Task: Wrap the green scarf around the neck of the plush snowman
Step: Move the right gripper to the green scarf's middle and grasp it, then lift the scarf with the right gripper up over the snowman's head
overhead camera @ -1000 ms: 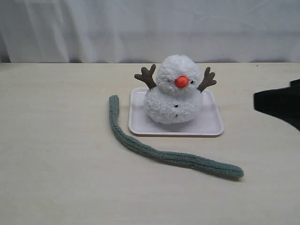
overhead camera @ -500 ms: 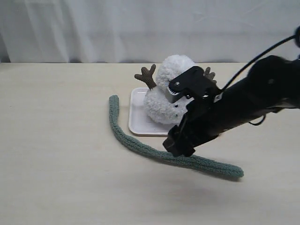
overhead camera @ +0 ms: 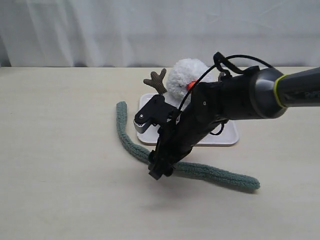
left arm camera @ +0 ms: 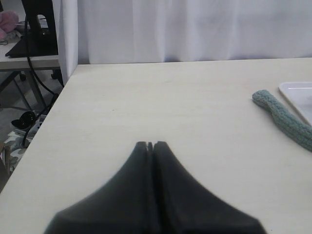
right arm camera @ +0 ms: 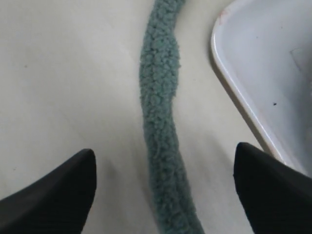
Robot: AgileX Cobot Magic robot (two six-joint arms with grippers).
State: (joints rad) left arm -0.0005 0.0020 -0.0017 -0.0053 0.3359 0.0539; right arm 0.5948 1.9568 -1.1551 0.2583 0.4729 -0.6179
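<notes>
**A:** Where is the green scarf (overhead camera: 215,174)?

**B:** It lies flat on the desk (overhead camera: 60,150), curving past the left side and front of the white tray (overhead camera: 227,136). The plush snowman (overhead camera: 185,75) sits on that tray with no scarf on it.

**A:** And the right tool (overhead camera: 156,171)?

**B:** It's over the scarf's middle stretch with its jaws spread wide, one finger on either side of the strip, gripping nothing.

**A:** And the left tool (left arm camera: 151,145)?

**B:** Pressed closed and empty, above bare desk, apart from the scarf's end.
</notes>
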